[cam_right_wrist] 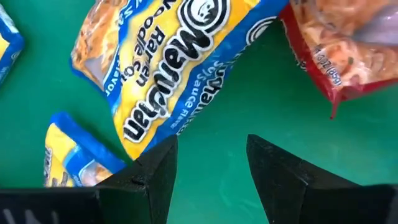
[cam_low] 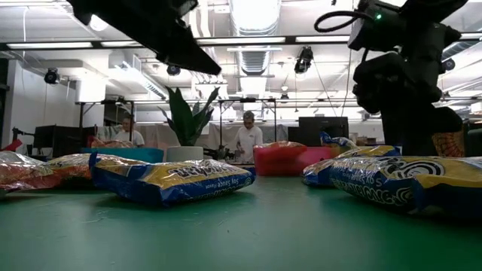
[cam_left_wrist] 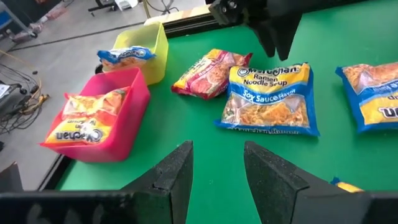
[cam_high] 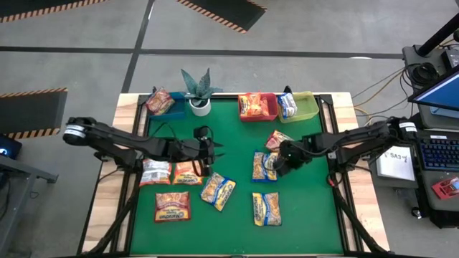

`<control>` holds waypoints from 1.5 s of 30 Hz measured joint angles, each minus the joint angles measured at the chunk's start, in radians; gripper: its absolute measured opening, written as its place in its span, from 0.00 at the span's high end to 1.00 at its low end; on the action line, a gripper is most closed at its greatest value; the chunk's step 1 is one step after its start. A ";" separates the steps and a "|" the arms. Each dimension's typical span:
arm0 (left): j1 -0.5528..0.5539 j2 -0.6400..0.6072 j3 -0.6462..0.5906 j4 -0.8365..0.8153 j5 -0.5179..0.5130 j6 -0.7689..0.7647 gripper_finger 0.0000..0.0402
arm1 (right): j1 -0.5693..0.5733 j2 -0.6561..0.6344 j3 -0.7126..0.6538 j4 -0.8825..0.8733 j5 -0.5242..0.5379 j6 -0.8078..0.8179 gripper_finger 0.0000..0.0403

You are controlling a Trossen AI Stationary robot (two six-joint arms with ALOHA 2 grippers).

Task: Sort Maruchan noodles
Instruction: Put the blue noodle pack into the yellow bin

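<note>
Several Maruchan packets lie flat on the green table. My right gripper (cam_high: 275, 165) (cam_right_wrist: 208, 146) is open and low over a blue-and-yellow packet (cam_high: 263, 166) (cam_right_wrist: 168, 74), right of centre. A red packet (cam_high: 278, 138) (cam_right_wrist: 354, 37) lies just beyond it. My left gripper (cam_high: 214, 151) (cam_left_wrist: 217, 152) is open over bare green mat left of centre, above an orange packet (cam_high: 188, 173). More blue-and-yellow packets (cam_high: 218, 190) (cam_high: 267, 208) and red ones (cam_high: 173, 206) (cam_high: 155, 172) lie toward the near edge. My right gripper comes down from above over one end of the blue-and-yellow packet. One fingertip (cam_right_wrist: 158, 155) overlaps the packet's edge (cam_right_wrist: 134, 146). I cannot tell whether it touches. The packet lies flat on the table.
Along the far edge stand a blue bin (cam_high: 163, 104) with a red packet, a potted plant (cam_high: 199, 93), a red bin (cam_high: 257, 106) with an orange packet and a yellow-green bin (cam_high: 300, 106) with a blue packet. Bare mat shows at the centre and near edge. People stand far behind.
</note>
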 joint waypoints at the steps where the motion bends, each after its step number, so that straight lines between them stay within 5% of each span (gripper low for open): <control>1: 0.000 0.017 0.000 0.012 0.000 0.000 0.69 | 0.012 0.000 0.000 0.002 0.015 0.020 0.55; 17: 0.002 0.219 0.000 0.260 0.035 0.010 0.69 | 0.070 0.020 -0.028 0.208 0.201 0.128 0.55; 30: -0.006 0.318 0.000 0.262 0.036 -0.120 0.69 | 0.053 0.226 -0.019 0.795 0.239 -0.031 0.55; 37: -0.011 0.357 0.001 0.274 0.231 -0.177 0.69 | 0.044 0.186 0.046 0.576 0.138 -0.045 0.55; 45: -0.013 0.451 0.004 0.317 0.240 -0.205 0.75 | 0.051 0.143 0.049 0.377 0.129 0.030 0.54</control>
